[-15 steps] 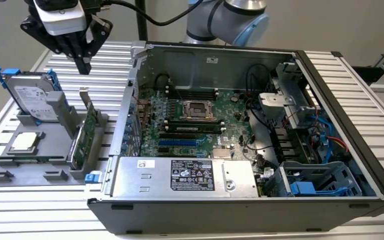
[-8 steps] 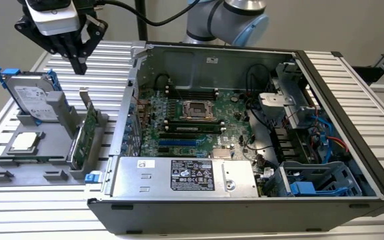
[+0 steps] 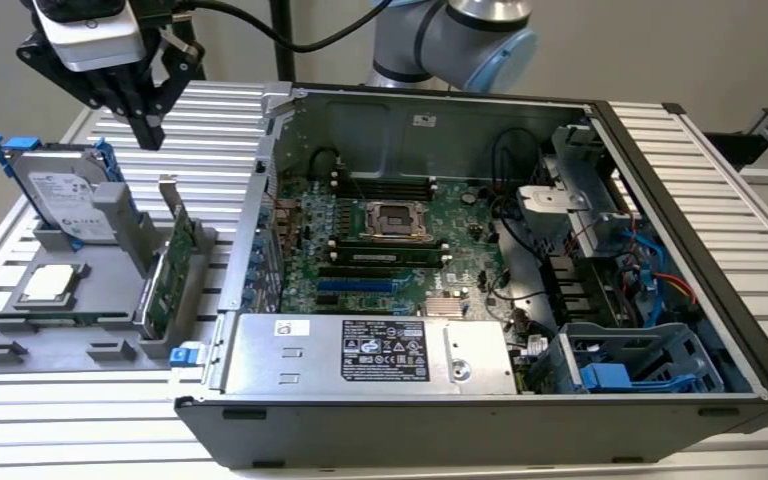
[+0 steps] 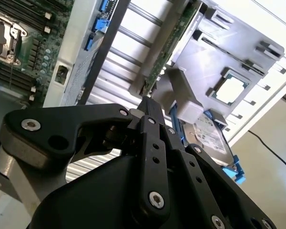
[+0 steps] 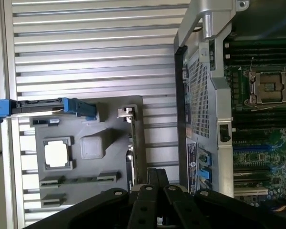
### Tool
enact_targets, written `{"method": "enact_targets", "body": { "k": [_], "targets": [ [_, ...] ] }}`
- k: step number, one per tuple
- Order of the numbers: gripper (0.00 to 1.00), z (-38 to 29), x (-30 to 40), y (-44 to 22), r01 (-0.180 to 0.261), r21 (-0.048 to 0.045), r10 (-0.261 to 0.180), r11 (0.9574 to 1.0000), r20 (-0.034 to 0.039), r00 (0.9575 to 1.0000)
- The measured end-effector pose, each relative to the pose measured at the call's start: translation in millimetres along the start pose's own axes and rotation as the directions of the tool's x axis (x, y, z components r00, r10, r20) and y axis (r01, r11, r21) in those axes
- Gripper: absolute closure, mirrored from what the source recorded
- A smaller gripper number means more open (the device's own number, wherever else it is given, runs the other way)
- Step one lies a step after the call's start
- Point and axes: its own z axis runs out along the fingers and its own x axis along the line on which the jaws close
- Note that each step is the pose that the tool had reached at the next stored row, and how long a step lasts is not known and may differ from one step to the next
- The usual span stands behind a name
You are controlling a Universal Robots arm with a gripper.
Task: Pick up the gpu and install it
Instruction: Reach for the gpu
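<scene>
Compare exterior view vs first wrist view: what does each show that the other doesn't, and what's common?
Exterior view adds: the power supply, the drive cage, and the flat face of the hard drive.
First wrist view adds: the perforated outer face of the case's rear panel.
Shared: the end effector, empty, near the gpu, which stands on edge in the grey holder. Both also show the processor chip and the motherboard's socket.

The Seagate name can be read on the hard drive. Printed labels sit on the power supply [image 3: 384, 350] and on the hard drive [image 3: 71, 195], and a small white sticker on the computer case [image 3: 424, 119] inner wall
</scene>
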Motion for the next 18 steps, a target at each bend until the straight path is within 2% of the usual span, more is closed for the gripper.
{"method": "enact_targets", "body": {
  "k": [18],
  "targets": [
    [1.00, -0.6, 20.0, -4.0, 0.000, -0.0012, 0.000, 1.0000, -0.0001, 1.0000]
  ]
}}
